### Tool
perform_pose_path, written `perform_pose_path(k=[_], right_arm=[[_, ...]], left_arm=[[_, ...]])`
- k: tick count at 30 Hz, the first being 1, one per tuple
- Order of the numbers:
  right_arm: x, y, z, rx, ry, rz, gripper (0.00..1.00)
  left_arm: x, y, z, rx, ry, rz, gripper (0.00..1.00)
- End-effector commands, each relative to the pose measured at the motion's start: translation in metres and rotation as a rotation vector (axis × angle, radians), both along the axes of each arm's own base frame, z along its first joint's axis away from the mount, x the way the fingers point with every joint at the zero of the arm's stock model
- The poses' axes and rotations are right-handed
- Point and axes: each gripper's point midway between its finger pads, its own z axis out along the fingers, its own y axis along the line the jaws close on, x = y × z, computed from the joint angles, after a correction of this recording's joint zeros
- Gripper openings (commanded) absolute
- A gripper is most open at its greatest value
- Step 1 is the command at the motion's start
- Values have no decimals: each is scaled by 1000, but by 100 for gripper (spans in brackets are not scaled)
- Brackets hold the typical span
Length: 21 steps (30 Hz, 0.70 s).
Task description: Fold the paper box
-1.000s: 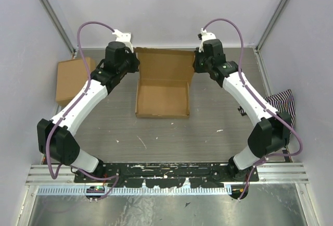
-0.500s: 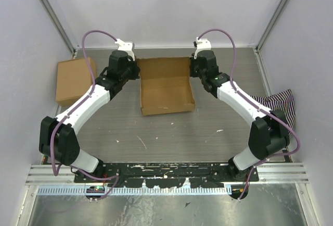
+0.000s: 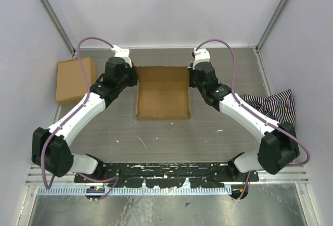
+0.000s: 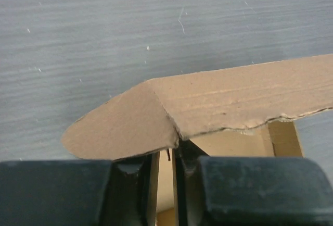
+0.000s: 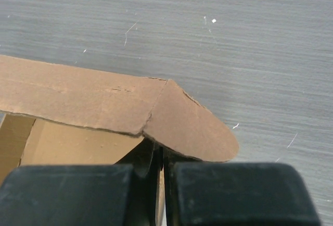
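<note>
The paper box (image 3: pixel 162 98) stands in the middle of the table as a shallow open tray, with its lid panel raised along the far edge. My left gripper (image 3: pixel 135 76) is slightly open at the lid's left far corner and my right gripper (image 3: pixel 190 76) is shut on its right far corner. In the left wrist view my gripper's fingers stand slightly apart under the lid's folded front strip (image 4: pixel 234 101) and rounded tab (image 4: pixel 119 127). In the right wrist view my gripper (image 5: pixel 160 155) pinches cardboard under the strip (image 5: pixel 78 98) and rounded tab (image 5: pixel 192 127).
A ready-made brown cardboard box (image 3: pixel 74 80) sits at the far left by the wall. A striped cloth (image 3: pixel 273 103) lies at the right edge. Grey walls close the table on three sides.
Both grippers have drawn toward me with the lid corners. The lid, spread back before, now leans over the tray's far edge. The box slid right, then back.
</note>
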Motion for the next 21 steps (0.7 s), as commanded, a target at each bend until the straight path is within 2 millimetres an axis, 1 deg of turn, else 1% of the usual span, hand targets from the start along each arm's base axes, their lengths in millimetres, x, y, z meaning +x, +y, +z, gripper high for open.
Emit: perform_pose_path(k=[1,4,5,6,7,8,10,11,12,13,15,18,21], right_arm=[[-33,8,0,56,56,63,12],[-59,12,-13,92,118,130,22],[-68,12,-17,104,133,141,28],[-76,11,-21,116,149,147,35],[-84,9,-25,129,165,153,40],[-92,8,-28,141,180,159,42],[-110,5,-29,175,199,174,46],[-118,3,-31,189,209,180,47],[-126,0,-30,202,213,183,49],[-133,-3,-29,215,216,183,49],[-147,-11,-20,245,204,178,49],[-159,-21,-10,270,185,156,49],[-163,-27,1,288,157,145,50]], left_arm=[[-37,-1,-5,-16,63,-25,27],[-60,7,-8,-18,79,-15,42],[-67,11,-10,-23,89,-6,46],[-74,14,-13,-33,102,3,50],[-81,16,-14,-41,108,7,52],[-89,19,-16,-49,119,10,53],[-104,25,-16,-66,129,19,55],[-114,30,-19,-70,152,23,55],[-121,31,-16,-84,153,14,55],[-132,32,-18,-84,182,-3,54],[-148,34,-12,-100,203,-24,53],[-158,37,-3,-141,183,-20,54],[-157,38,3,-179,147,-2,56]])
